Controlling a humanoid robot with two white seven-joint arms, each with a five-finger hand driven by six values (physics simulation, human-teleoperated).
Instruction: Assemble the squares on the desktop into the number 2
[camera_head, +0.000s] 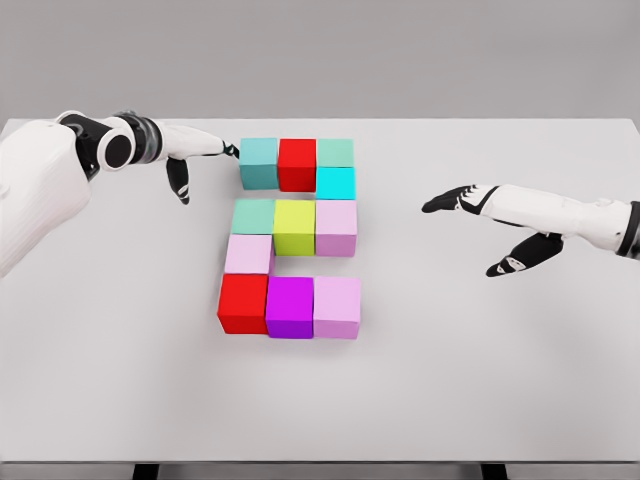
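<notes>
Coloured squares on the white desktop, arranged as a numeral 2. Top row: teal square, red square, green square; a cyan square sits just below the green one. Middle row: pale green square, yellow square, pink square. A second pink square descends at left. Bottom row: red square, magenta square, pink square. My left hand reaches with fingers extended, fingertips at the teal square's left edge, grasping nothing. My right hand hovers well apart, fingers spread and released.
</notes>
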